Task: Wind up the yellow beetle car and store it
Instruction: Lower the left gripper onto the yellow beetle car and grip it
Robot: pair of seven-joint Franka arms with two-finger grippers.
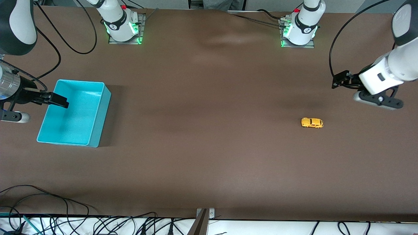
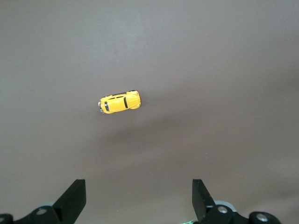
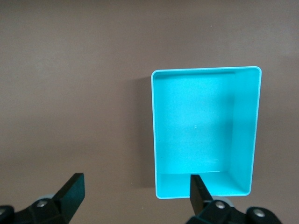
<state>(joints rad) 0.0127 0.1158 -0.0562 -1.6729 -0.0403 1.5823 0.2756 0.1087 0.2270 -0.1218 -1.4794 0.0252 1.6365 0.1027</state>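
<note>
The yellow beetle car (image 1: 312, 122) rests on its wheels on the brown table (image 1: 209, 156), toward the left arm's end and well apart from the turquoise bin (image 1: 99, 112). In the front view its long axis runs roughly along the table's length, parallel to the line joining the two arm bases.

The left gripper (image 1: 339, 81) hangs in the air over bare table near the car, at the left arm's end. In the left wrist view its fingers (image 2: 74, 198) are spread wide with nothing between them, and the car (image 2: 120, 101) lies ahead of the fingertips, offset toward one finger rather than centred in the gap. The car's long axis lies close to the line joining the two fingertips, so a wrist rotation would probably be needed to close across the narrow body.

The right gripper (image 1: 57, 99) waits over the rim of the bin at the right arm's end, fingers (image 3: 72, 192) likewise released and empty. The bin (image 3: 243, 182) holds nothing.

The left arm is clearly the nearer one for the pickup.
</note>
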